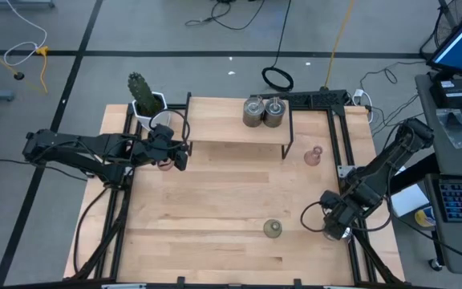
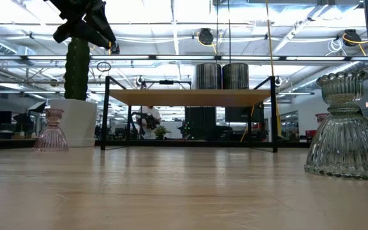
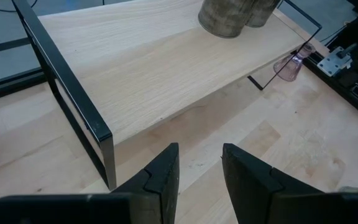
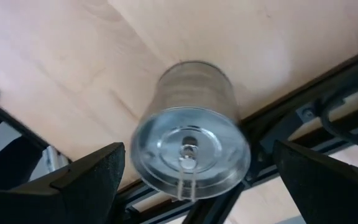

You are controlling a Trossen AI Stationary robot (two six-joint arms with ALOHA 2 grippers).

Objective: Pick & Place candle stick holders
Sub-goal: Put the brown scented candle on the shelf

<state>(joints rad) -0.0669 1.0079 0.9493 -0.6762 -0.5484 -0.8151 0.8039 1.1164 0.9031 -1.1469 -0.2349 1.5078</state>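
The surface was a light wood top with a low black-framed wooden shelf at the far side, and two silvery holders already stood on that shelf, touching side by side. A cactus in a white pot sat at the far left corner, not part of the job. My left arm reached in beside the shelf's left end; my left tool hung there spread a little, nothing between its fingers, well above a pinkish glass holder by the cactus pot. A second pinkish holder stood just right of the shelf leg, and the olive-green holder sat alone toward the near edge. My right tool was at the near right edge of the surface, spread wide on either side of the third silvery holder, which stood upright right by the black frame rail; neither finger touched it yet as far as I could tell. Step in hand looked like the grasp on that cylinder: I judged I needed to stay centred over it, drop low enough to catch the wall rather than the rim, squeeze evenly so it wouldn't skid into the rail, then lift straight up before swinging toward the shelf.
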